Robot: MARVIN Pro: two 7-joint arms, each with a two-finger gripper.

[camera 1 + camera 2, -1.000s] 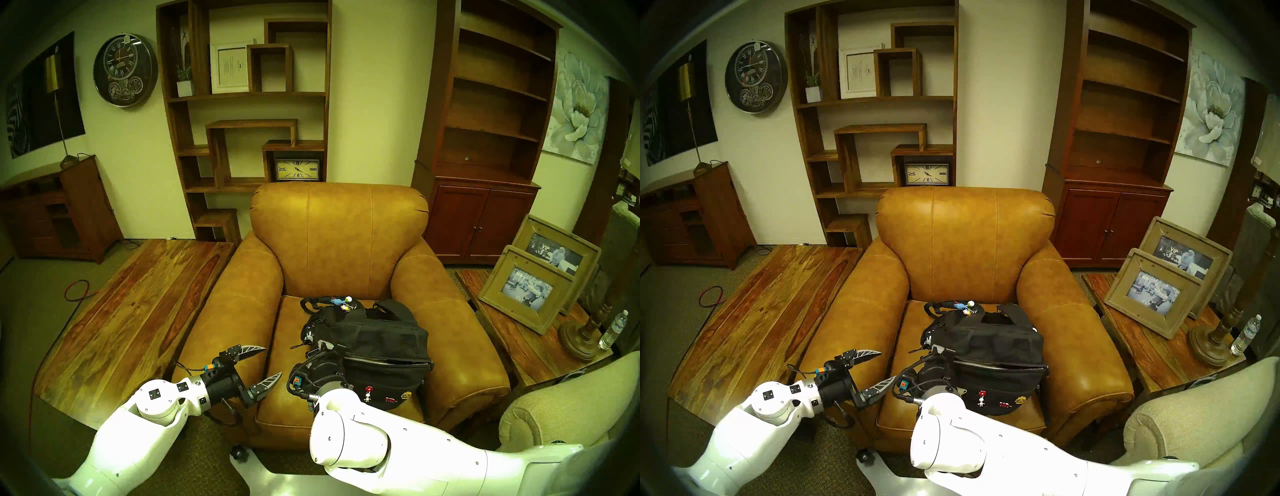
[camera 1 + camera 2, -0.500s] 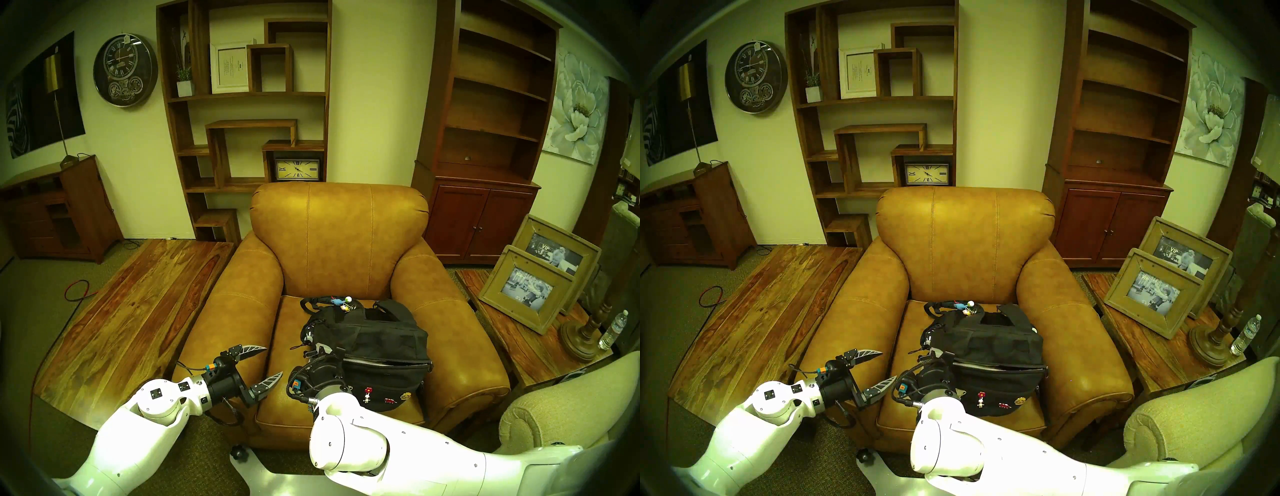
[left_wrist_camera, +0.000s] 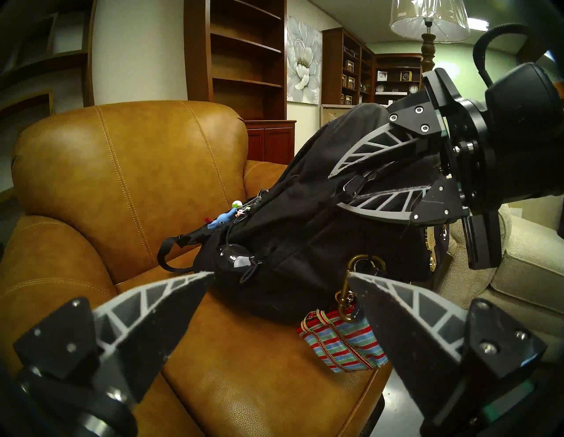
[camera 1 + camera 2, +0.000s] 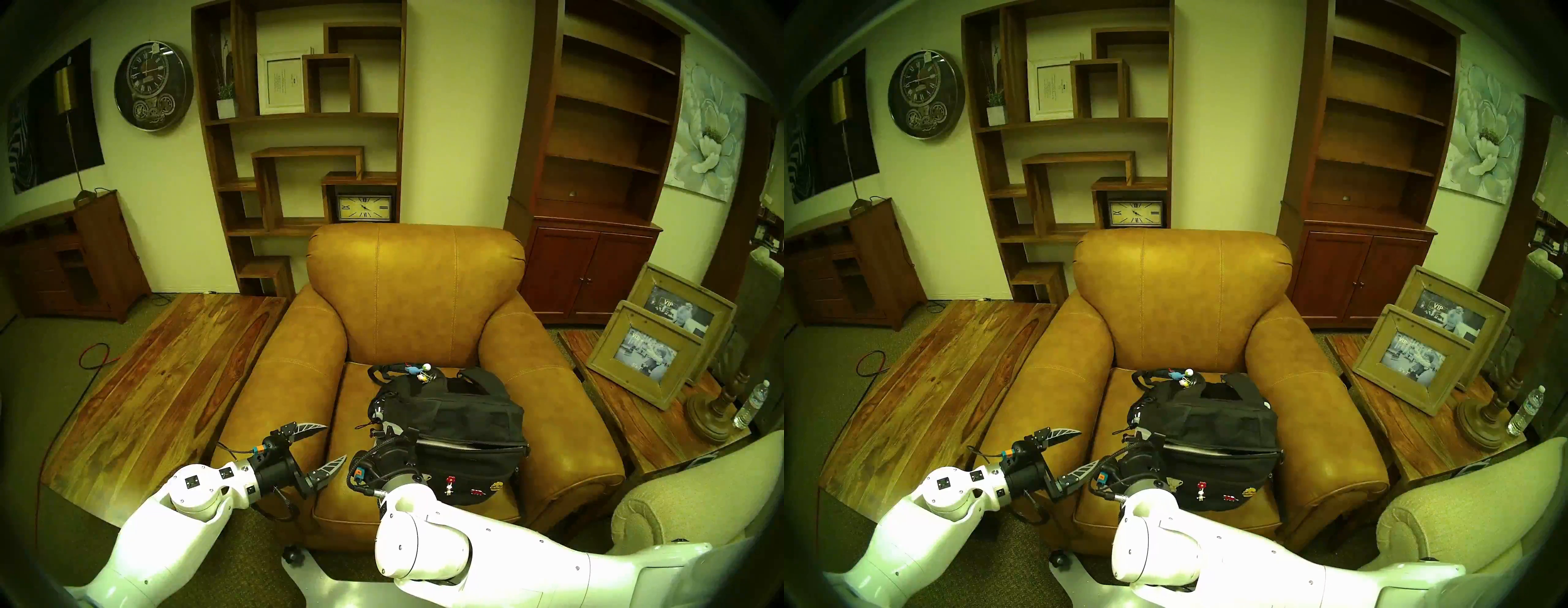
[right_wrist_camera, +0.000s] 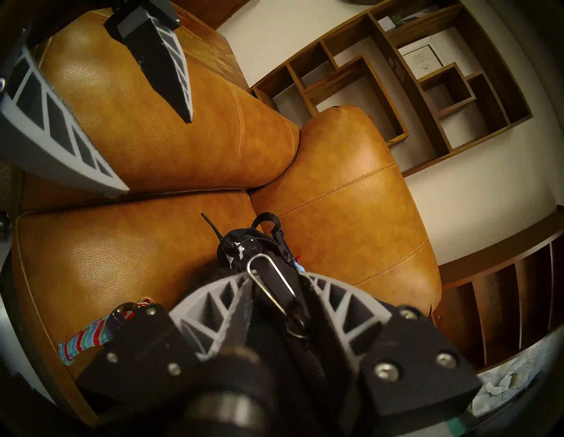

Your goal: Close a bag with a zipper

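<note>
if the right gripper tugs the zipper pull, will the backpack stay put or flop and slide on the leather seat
The backpack is soft black fabric, slumped and creased, so it would probably flop and deform rather than resist. The armchair seat is smooth and glossy, so sliding seems likely. The left gripper hangs open beside it, holding nothing, so nothing braces the backpack.

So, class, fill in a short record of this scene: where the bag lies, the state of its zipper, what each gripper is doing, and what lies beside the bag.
bag: black backpack on the seat of the armchair
zipper: front pocket zipper gaping open along its top edge
right gripper: fingers closed in around a black pull tab with a wire clip at the bag's left end; a firm grip is unclear
left gripper: open, empty, over the seat left of the bag
beside the bag: striped strap on a brass clip, on the seat
</note>
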